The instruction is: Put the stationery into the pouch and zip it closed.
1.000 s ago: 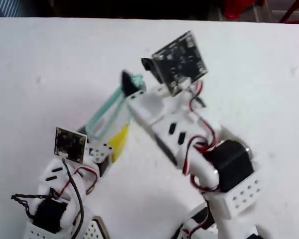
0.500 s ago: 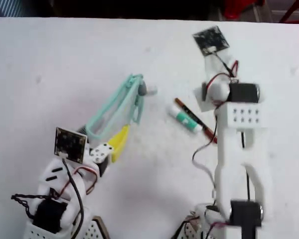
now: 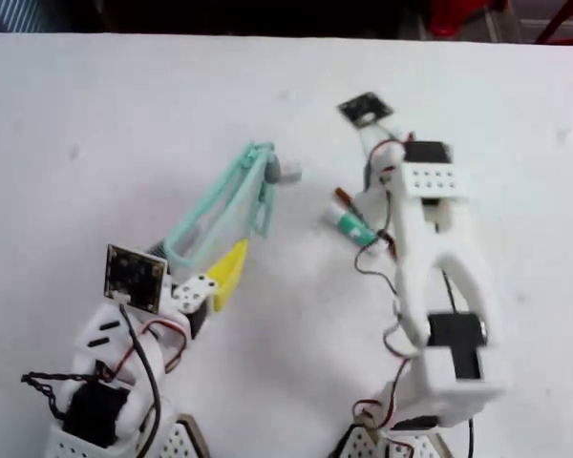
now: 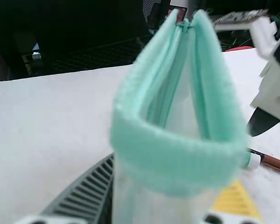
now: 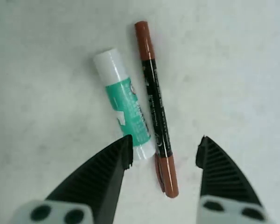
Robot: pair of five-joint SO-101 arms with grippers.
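Right gripper (image 5: 165, 142) holds spread jaws astride pen (image 5: 153, 105) and glue stick (image 5: 125, 114), print illegible; left gripper (image 4: 161, 207) clenches the pouch (image 4: 177, 121).

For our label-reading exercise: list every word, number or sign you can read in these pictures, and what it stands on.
On the pen: pale print along the black barrel, too small to read.
On the glue stick: white marks on the green label, too blurred to read.
On the pouch: none shows.
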